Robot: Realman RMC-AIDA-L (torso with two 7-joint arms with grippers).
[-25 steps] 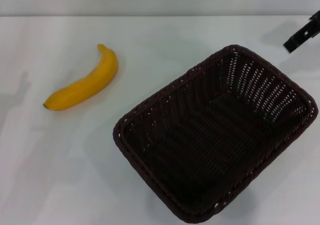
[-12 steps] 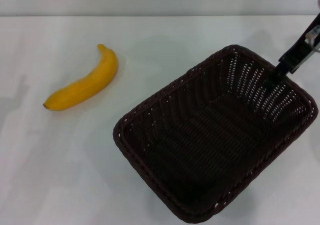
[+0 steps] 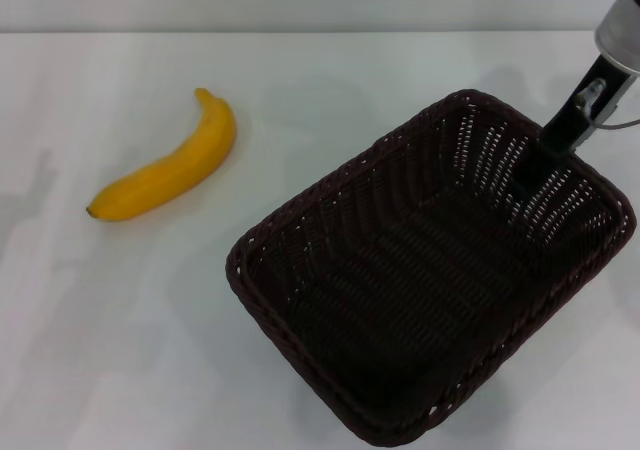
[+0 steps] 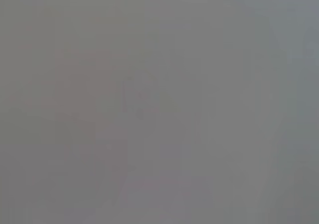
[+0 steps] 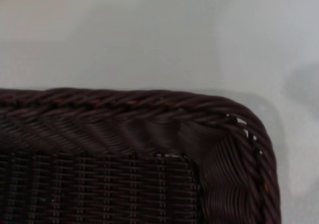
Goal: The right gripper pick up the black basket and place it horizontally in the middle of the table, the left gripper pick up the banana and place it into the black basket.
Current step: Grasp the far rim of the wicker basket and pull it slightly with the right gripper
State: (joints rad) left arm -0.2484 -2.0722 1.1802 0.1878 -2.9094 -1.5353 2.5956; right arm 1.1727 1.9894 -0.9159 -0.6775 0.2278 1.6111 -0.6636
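Note:
The black basket lies empty and skewed on the white table, right of the middle. The yellow banana lies on the table to its left, apart from it. My right gripper comes in from the upper right and reaches down at the basket's far right rim, its dark tip inside the wall. The right wrist view shows a braided corner of the basket close up, with white table beyond. The left gripper is out of view; the left wrist view is plain grey.
A grey wall runs along the table's far edge. Nothing else stands on the table.
My right gripper has moved in from the far right edge and down to the basket's far right rim. The basket and the banana have not moved.

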